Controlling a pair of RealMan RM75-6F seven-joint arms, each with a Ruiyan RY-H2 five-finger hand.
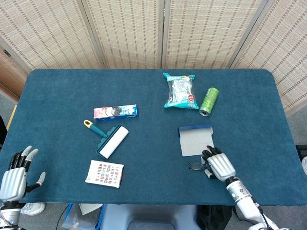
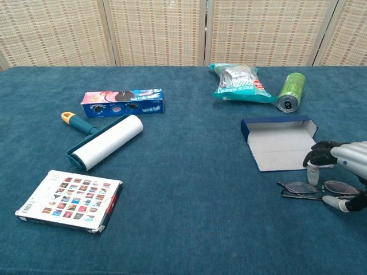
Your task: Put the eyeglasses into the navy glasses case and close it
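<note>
- Now we find our right hand (image 2: 342, 172) low over the thin-framed eyeglasses (image 2: 312, 189), fingers curled down, one pale fingertip touching the frame near the bridge and the thumb set just in front of the lenses. Whether anything is truly gripped, we cannot tell.
- Those eyeglasses lie flat on the blue carpeted table (image 1: 57, 96), just in front of the open navy glasses case with its pale grey lining (image 2: 282, 144), and apart from it.
- From the head view, our right hand (image 1: 217, 164) covers most of the eyeglasses (image 1: 195, 166), right at the case's (image 1: 196, 140) near edge.
- Beyond the case we see the green drink can (image 2: 291, 91) on its side, with the teal snack bag (image 2: 239, 82) beside it.
- Well off to the case's left sit the blue biscuit box (image 2: 121, 102), the teal lint roller with a yellow tip (image 2: 104, 140) and the patterned white card pack (image 2: 69, 199).
- Our left hand (image 1: 16, 173) hangs off the table's near corner, far from the case, fingers spread, holding nothing.
</note>
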